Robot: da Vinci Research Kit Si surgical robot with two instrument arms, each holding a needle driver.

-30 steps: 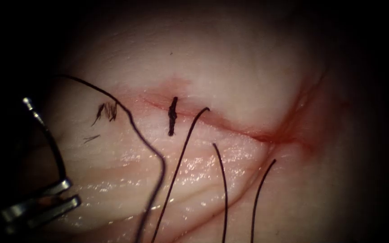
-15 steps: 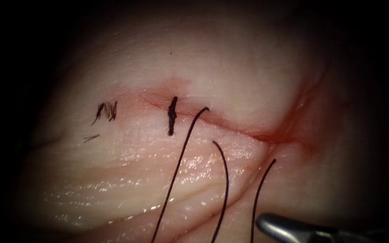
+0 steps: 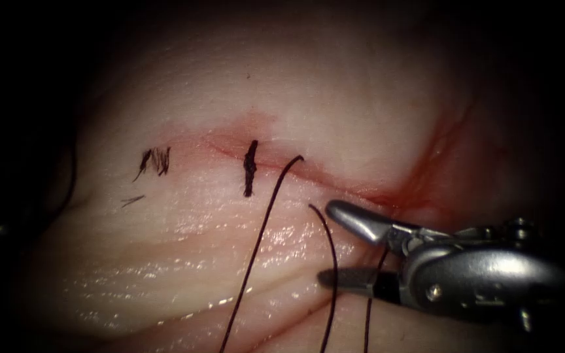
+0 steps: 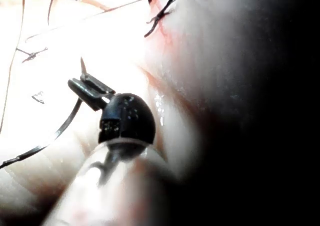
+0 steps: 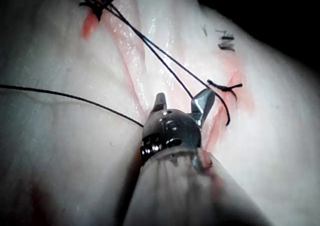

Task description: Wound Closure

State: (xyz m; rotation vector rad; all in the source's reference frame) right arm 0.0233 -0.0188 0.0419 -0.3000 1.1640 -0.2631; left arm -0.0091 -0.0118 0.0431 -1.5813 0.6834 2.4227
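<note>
Meanwhile right tool (image 3: 325,245) agape astride thread (image 3: 327,261); left tool (image 4: 90,88) gripping needle (image 4: 60,128)

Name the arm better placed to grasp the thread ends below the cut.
Right, probably. The right end effector is open and empty, jaws either side of a thread end. The left end effector is shut on the needle near one end, not in the tissue.

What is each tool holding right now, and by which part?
The left tool grips the needle near its pointed end, off the tissue. The right tool is open, holding nothing.
</note>
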